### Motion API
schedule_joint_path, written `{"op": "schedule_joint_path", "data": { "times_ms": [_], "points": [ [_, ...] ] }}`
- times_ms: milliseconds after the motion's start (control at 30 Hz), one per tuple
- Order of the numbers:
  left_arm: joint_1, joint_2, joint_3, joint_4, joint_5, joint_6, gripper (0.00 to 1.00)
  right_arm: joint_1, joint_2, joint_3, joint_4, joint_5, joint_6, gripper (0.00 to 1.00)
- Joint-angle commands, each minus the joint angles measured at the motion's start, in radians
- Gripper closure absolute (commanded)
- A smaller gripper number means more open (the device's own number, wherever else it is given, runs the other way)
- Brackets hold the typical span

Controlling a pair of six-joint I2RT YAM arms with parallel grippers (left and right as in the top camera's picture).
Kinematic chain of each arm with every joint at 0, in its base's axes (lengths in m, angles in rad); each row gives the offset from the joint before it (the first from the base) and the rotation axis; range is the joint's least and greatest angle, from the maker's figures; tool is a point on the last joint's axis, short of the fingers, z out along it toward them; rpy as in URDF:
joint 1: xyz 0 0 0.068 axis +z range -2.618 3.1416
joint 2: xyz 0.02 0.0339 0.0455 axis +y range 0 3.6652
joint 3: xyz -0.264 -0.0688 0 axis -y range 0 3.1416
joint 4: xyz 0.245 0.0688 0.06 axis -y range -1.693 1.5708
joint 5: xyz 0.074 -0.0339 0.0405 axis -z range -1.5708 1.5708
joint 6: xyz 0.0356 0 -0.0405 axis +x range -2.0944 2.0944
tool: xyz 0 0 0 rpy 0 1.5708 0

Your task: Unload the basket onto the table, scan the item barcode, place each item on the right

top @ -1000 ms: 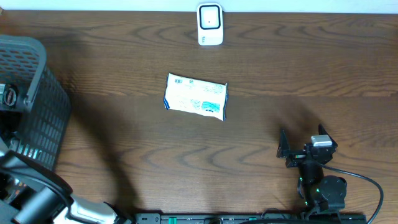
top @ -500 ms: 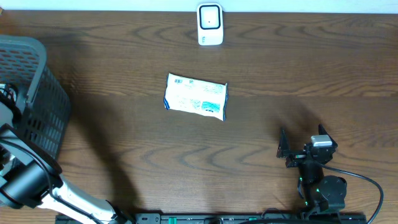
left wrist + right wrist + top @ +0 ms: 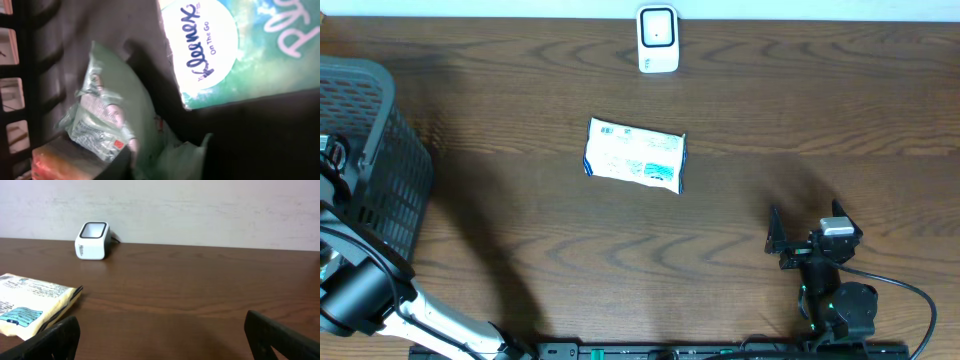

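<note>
Left gripper [image 3: 165, 162] just dropped deeper into dark grey mesh basket [image 3: 380, 150] far left, onto pale green plastic packet [image 3: 115, 100]; grip unclear. Right gripper [image 3: 162, 337] wide open. Pick starting.

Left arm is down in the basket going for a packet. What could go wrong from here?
1. The pale green packet is crumpled beside the Kleenex pack; a grab may catch only loose film, or both.
2. The basket wall stands close; lifting out could snag.
3. The white pack lies towards the scanner and might get knocked.
</note>
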Motion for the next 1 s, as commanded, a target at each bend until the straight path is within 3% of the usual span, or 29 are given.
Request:
{"op": "schedule_joint_path", "data": {
  "times_ms": [0,133,200,233,667,967],
  "points": [
    [0.005,0.021,0.020,-0.028,0.061,-0.003,0.77,0.000,-0.005,-0.003,-0.002,0.001,0.010,0.01],
    [0.005,-0.027,0.050,-0.052,0.116,-0.002,0.78,0.000,-0.005,-0.003,-0.002,0.001,0.010,0.01],
    [0.004,-0.076,0.054,-0.053,0.139,-0.003,0.91,0.000,-0.005,-0.003,-0.002,0.001,0.010,0.01],
    [0.005,-0.108,0.054,-0.053,0.149,-0.003,0.91,0.000,-0.005,-0.003,-0.002,0.001,0.010,0.01],
    [0.004,-0.596,0.054,0.063,0.390,-0.003,0.91,0.000,-0.005,-0.003,-0.002,0.001,0.010,0.01],
    [-0.042,-0.858,0.053,0.159,0.743,-0.003,0.91,0.000,-0.005,-0.003,-0.002,0.001,0.010,0.01]
  ]
}}
